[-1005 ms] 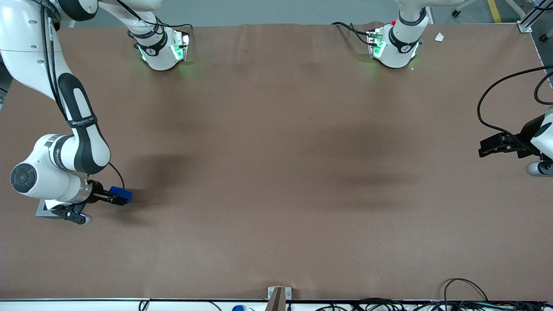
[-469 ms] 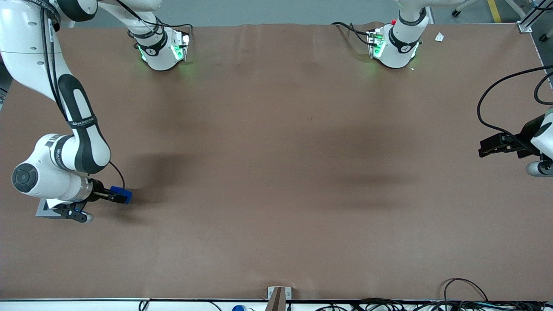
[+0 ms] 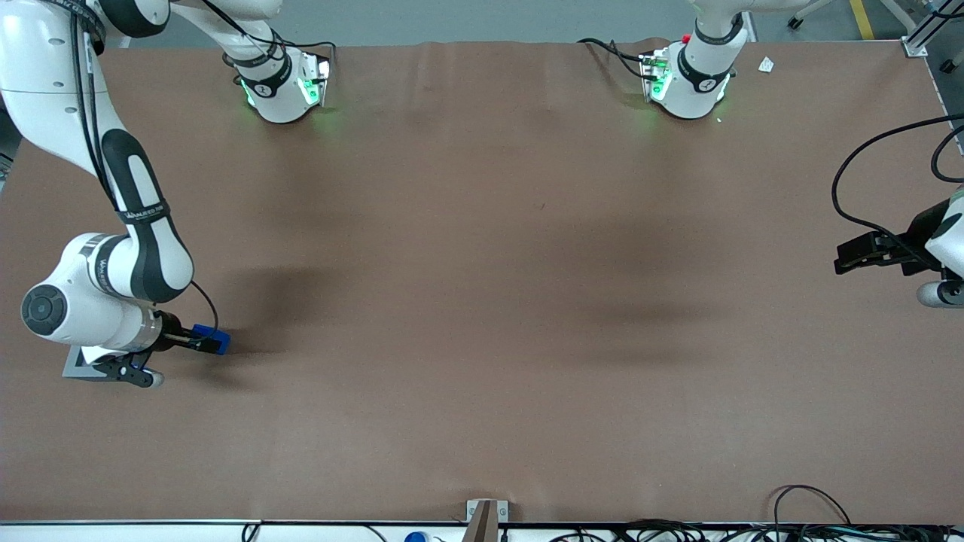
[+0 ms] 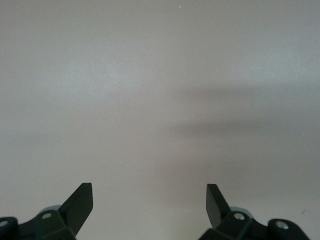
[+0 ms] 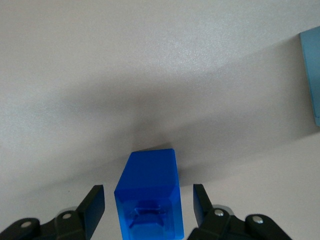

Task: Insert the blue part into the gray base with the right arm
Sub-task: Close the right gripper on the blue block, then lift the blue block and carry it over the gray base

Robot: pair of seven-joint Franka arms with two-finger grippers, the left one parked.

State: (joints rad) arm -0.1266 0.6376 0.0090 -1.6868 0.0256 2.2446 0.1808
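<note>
Blue plastic is the one bright thing on the brown table (image 3: pixel 482 301): the part (image 3: pixel 212 339) lies near the working arm's end, and everything else is best placed against it. The right arm (image 3: pixel 135 233) bends down so that its gripper (image 3: pixel 197 343) sits right at the part. In the wrist view the part (image 5: pixel 148 195) stands between the two black fingers (image 5: pixel 92 207), with a clear strip of table showing on either side of it — the jaws are spread wider than the part and have hold of nothing.

The base (image 3: pixel 75 363) lies just beside the part, a little nearer the front camera and farther toward the table's edge. Only a gray corner of it shows under the wrist, and in the wrist view only a pale edge (image 5: pixel 311 75). Its socket cannot be seen in any view.

The step in hand looks like the grasp, with the insertion not yet begun.

- If the fingers close while off-centre, one pad would meet the part first and shove or twist it on the smooth table — the grip would then be skewed.
- A skewed or shallow hold would probably jam the part at the socket's rim rather than let it seat.
- The base sits so close under the wrist that a careless lift or swing could knock it and shift the socket out of line.
</note>
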